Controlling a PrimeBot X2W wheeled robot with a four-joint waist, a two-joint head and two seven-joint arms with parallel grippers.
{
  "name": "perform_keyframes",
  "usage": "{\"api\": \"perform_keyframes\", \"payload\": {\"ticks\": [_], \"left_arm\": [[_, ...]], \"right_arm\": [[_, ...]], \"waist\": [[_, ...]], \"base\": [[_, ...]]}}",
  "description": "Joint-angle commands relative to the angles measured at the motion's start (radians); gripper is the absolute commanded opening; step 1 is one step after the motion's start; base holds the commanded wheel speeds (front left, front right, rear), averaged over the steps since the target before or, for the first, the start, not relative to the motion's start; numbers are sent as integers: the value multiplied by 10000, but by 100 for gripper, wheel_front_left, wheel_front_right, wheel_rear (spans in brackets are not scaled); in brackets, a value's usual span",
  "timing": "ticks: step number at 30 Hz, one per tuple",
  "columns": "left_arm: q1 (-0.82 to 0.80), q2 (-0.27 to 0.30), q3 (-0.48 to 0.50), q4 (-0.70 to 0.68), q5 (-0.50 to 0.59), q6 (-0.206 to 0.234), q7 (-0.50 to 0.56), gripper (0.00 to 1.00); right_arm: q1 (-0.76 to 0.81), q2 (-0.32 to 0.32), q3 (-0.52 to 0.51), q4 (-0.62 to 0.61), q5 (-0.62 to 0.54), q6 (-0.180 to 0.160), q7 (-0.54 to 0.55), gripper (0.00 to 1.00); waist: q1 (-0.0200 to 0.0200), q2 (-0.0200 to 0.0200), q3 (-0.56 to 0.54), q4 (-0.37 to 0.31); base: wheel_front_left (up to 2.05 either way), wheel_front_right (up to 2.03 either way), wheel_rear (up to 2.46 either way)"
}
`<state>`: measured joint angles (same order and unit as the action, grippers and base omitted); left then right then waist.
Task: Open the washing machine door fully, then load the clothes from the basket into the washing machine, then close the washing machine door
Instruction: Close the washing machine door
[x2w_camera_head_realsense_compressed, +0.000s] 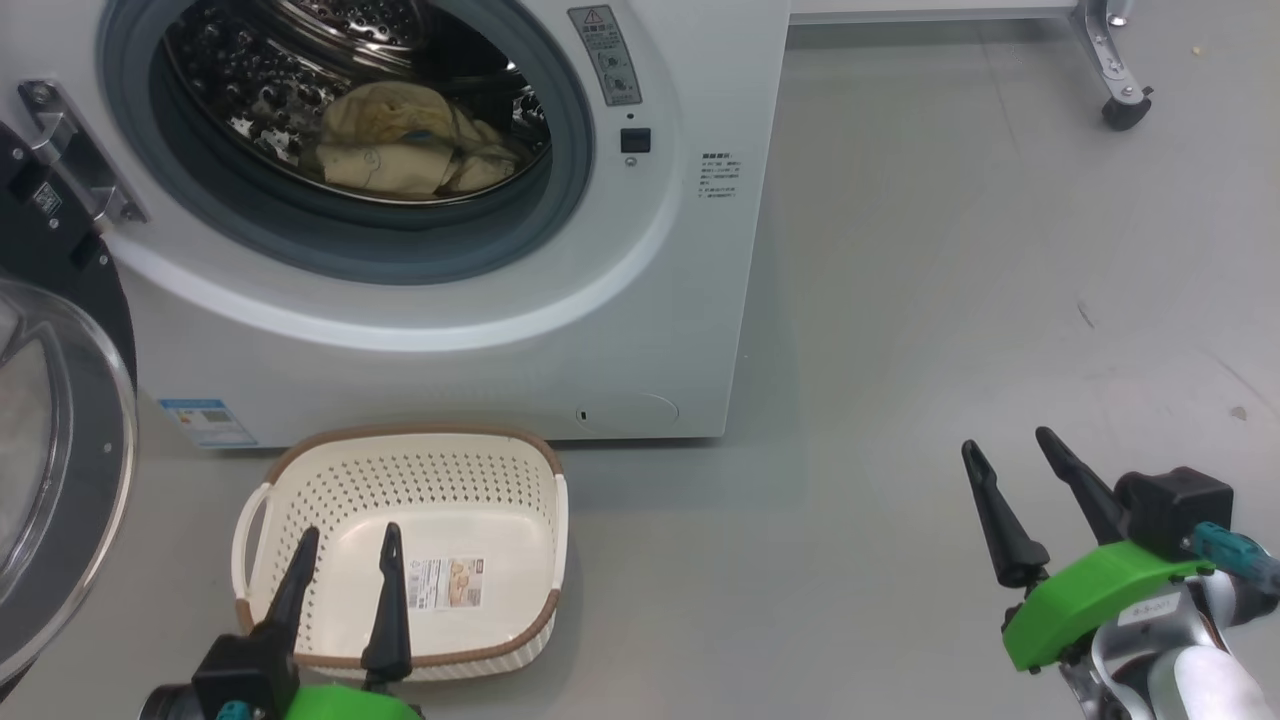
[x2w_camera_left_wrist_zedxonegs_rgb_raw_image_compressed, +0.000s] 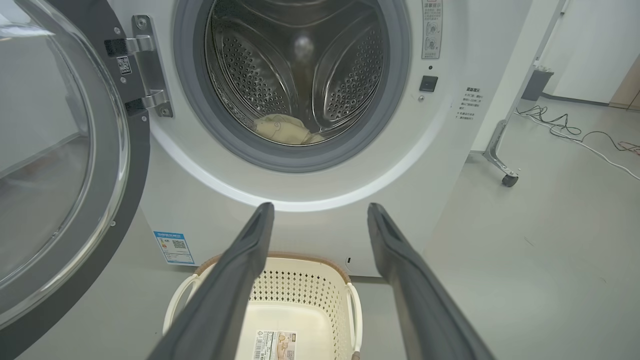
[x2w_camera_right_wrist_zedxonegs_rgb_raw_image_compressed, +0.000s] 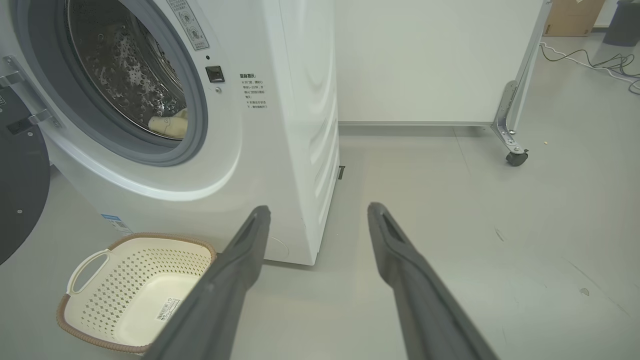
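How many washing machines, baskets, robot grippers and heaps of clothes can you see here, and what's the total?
washing machine: 1
basket: 1, nothing in it but its label
grippers: 2, the left gripper and the right gripper, both open
heap of clothes, inside the machine: 1; the separate garments cannot be told apart
total: 5

A warning triangle marks the washing machine; other print unreadable.
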<state>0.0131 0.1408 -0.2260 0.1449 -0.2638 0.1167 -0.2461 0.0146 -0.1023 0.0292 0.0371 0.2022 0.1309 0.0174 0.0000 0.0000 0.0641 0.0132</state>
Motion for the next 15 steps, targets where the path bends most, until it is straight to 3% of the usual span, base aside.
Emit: {"api": "perform_keyframes", "payload": {"ticks": [1, 8, 15], "left_arm": [[-430, 205, 370, -368, 108, 67, -75, 100], [-423, 292, 344, -315, 75, 55, -69, 100], [-471, 339, 321, -340, 103, 74, -95, 100]], "right_arm": [[-267, -95, 153, -323, -44, -2, -86, 100], [-313, -112, 131, -299, -36, -2, -107, 100], [-365, -123, 135, -304, -40, -2, -103, 100]], "waist": [[0, 0, 12, 26], [0, 0, 62, 143], [0, 0, 101, 179]], "base": [[-165, 165, 0], [-169, 169, 0], [-80, 80, 0]]}}
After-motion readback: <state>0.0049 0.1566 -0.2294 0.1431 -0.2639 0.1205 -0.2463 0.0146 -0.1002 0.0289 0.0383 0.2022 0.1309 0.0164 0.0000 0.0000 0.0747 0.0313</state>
